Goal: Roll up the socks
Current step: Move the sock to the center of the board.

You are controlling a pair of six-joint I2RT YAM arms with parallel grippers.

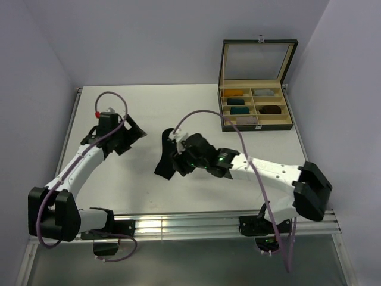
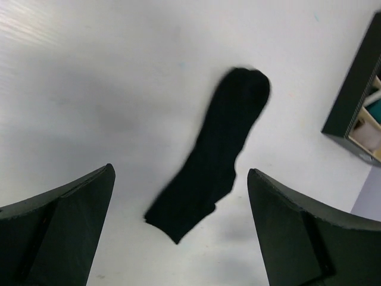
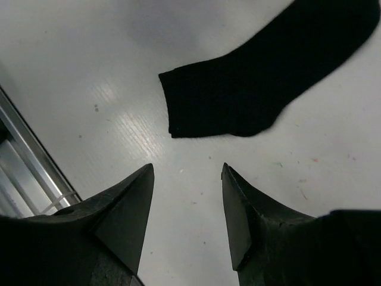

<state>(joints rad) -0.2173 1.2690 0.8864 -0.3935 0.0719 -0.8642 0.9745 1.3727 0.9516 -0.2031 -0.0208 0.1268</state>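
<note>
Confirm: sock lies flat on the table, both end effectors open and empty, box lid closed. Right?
Not quite. The lid of the box is open, standing up behind the compartments, as the top external view shows. The rest holds: the sock lies flat on the table, and the left end effector and right end effector are open and empty.

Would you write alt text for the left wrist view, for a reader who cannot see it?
A black sock lies flat and unrolled on the white table, running diagonally. The left gripper, open and empty, frames the bottom corners. A corner of a dark compartment box shows at the right edge.
</note>
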